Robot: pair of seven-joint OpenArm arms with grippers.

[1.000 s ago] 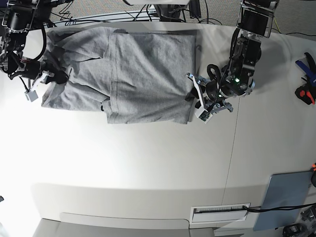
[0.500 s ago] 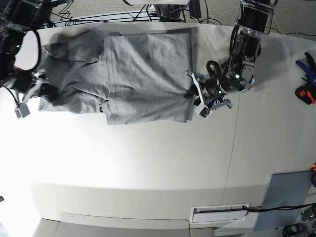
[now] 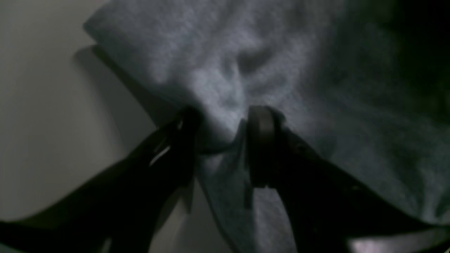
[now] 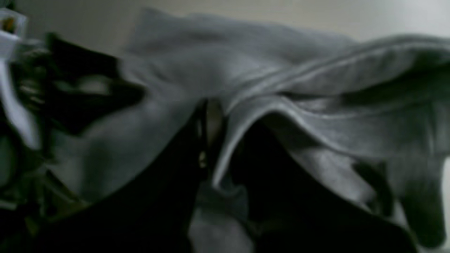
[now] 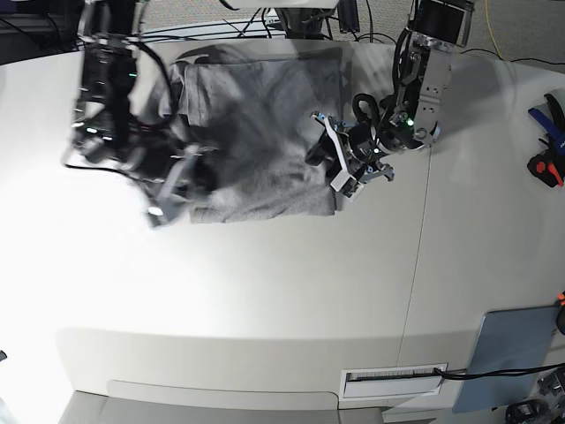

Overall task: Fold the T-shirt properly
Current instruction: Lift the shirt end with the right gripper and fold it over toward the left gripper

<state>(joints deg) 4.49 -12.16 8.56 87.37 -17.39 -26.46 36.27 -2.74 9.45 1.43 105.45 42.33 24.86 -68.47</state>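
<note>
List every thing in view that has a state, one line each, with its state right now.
T-shirt: partly folded, rumpled, lying on the table, gripped at one edge.
Left gripper: part open around a bunched fold of the T-shirt's edge.
Right gripper: shut on the T-shirt's hemmed edge, cloth draped over it.

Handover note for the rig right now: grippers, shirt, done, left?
Left gripper: part open around a pinch of T-shirt fabric at its edge, table side.
Right gripper: shut on a hemmed edge, carrying it over the shirt; its arm is blurred in the base view.
T-shirt: grey, at the far side of the table, partly folded and bunched under the right arm.
Done: first folds. Left: lay this fold flat, release, finish folding.
</note>
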